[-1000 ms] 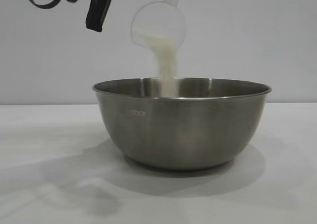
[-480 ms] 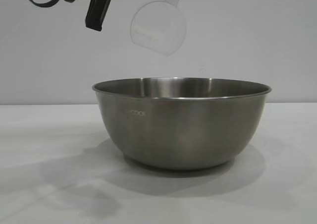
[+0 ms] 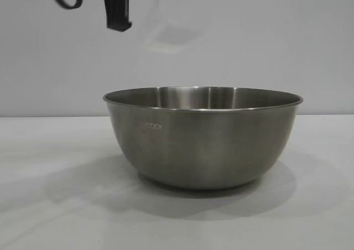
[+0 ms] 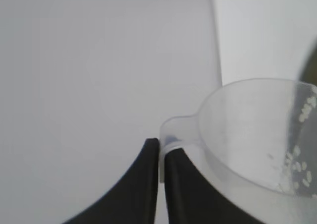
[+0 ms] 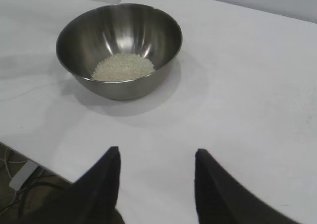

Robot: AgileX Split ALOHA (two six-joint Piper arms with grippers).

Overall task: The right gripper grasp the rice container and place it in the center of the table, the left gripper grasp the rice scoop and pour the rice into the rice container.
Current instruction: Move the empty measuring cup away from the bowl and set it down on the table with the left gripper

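Observation:
The rice container (image 3: 202, 142), a large steel bowl, stands on the white table (image 3: 50, 206). The right wrist view shows a heap of rice (image 5: 123, 68) in the bottom of the rice container (image 5: 74, 45). Above the bowl's rim hangs the clear rice scoop (image 3: 171, 23), blurred and nearly empty. My left gripper (image 4: 162, 147) is shut on the small handle of the rice scoop (image 4: 247, 130); a few grains (image 4: 297, 165) cling inside it. My right gripper (image 5: 156, 157) stands open and empty over the table, well back from the bowl.
Bare white table (image 5: 237, 85) surrounds the bowl on all sides. The table's edge (image 5: 34, 157) runs close by the right gripper, with cables (image 5: 15, 184) on the floor below it. A plain wall is behind.
One second ago rice streamed from the scoop into the bowl; the stream has stopped. The left gripper and the scoop have since turned and risen, and the scoop is now blurred.

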